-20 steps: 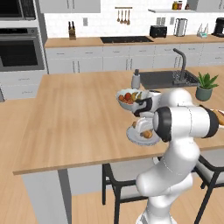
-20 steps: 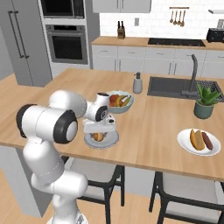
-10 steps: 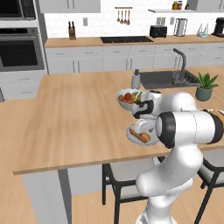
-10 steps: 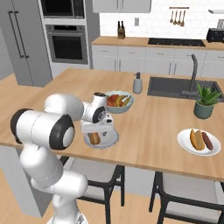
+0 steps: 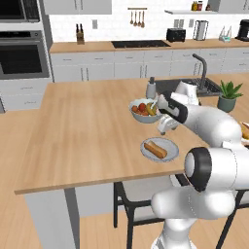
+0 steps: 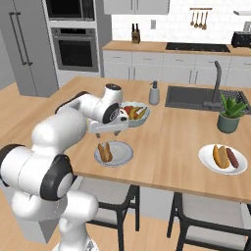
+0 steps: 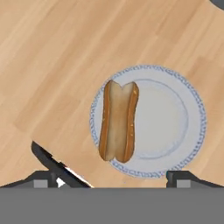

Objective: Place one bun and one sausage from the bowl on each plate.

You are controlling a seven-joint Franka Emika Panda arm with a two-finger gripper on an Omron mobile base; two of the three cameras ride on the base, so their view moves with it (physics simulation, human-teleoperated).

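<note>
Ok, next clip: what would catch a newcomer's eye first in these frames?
Probably the big white arm bent over the wooden island, its open gripper hanging just above a plate that holds a single bun near the island's front edge. Next, the second plate farther right along that edge, carrying a bun and a sausage side by side. Just behind the gripper stands a light grey bowl of fruit.

A light wooden island (image 5: 82,131) with dark stools (image 6: 196,223) under its edge and a sink in its top faces grey cabinets (image 5: 107,70), a wall oven (image 6: 74,48) and white tiled walls (image 6: 166,19).
</note>
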